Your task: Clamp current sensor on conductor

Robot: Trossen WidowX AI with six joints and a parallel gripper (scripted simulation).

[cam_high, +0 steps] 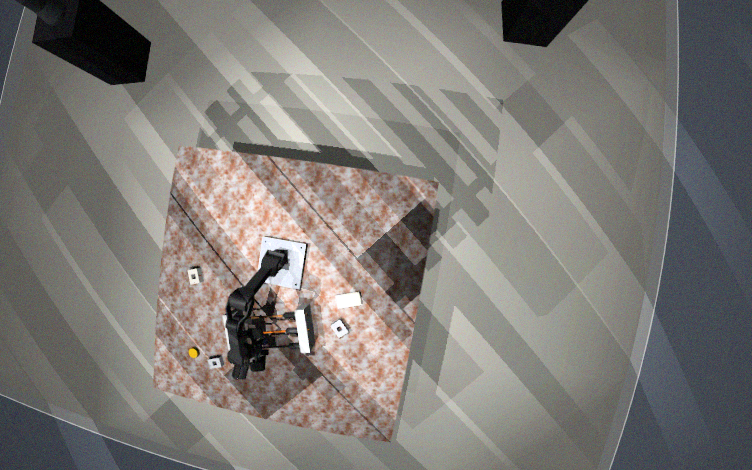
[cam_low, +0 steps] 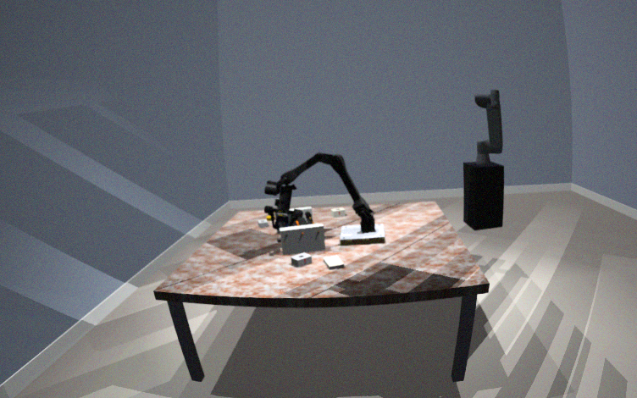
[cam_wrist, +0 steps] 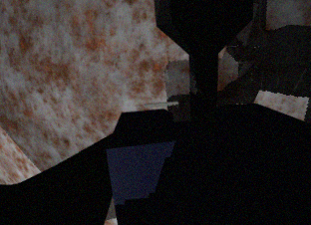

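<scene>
My gripper (cam_low: 282,223) points down among the conductors, between the two upright white panels, and is shut on the current sensor. The sensor is mostly lost in black shadow, so its arrow, its latch and its fit round a conductor cannot be made out. Two orange conductors (cam_high: 274,317) (cam_high: 274,332) run between the left panel and the right panel (cam_high: 304,331) (cam_low: 302,239); a third, dark conductor (cam_high: 284,346) lies nearer the arm's camera end. The LOAD marking cannot be read. The wrist view is mostly black shapes, with one dim bluish face low left of centre.
Small pale blocks with holes stand right of the panels (cam_high: 339,328) (cam_low: 301,260), at lower left (cam_high: 215,362) and farther up the left side (cam_high: 193,276) (cam_low: 338,212). A flat white block (cam_high: 348,300) (cam_low: 333,262) and a yellow disc (cam_high: 193,352) (cam_low: 268,218) also show.
</scene>
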